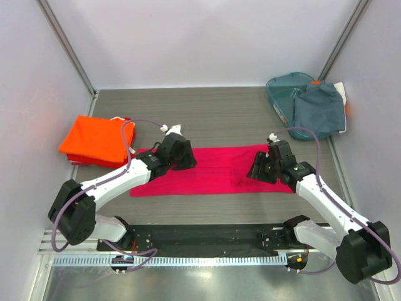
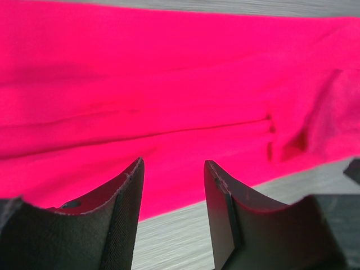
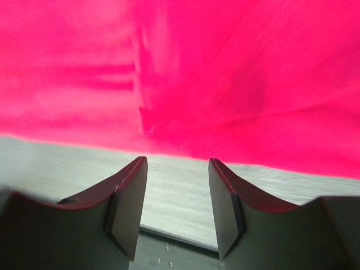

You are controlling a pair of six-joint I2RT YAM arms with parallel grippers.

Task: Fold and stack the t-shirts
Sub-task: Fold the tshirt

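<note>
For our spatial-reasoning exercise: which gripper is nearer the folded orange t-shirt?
Left. The left gripper is over the pink t-shirt's left end, just right of the orange t-shirt; the right gripper is at the pink t-shirt's opposite end, farther away.

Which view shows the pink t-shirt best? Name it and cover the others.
Top external: only there does the pink t-shirt show as one long folded band, nearly end to end. The left wrist view shows only a close stretch with a seam and near edge; the right wrist view, a blurred patch and edge.
</note>
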